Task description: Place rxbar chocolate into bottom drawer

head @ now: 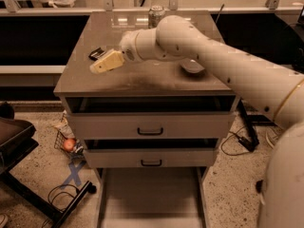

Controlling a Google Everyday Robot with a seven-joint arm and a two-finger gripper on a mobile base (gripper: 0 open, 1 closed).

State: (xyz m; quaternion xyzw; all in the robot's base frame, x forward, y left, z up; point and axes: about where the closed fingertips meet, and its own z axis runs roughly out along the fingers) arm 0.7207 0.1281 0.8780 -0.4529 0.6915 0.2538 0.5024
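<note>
Cabinet top (156, 82) is where the rxbar (96, 53) lies, partly hidden behind the gripper (105, 62), whose state cannot be told. A firm pinch across the bar should be secured before the open bottom drawer (152, 194) is approached.

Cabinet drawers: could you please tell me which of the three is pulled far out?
The lowest drawer, a wide shallow grey-beige tray extended near the floor; both upper drawers with black handles show only fronts. The tool is above the cabinet top.
</note>
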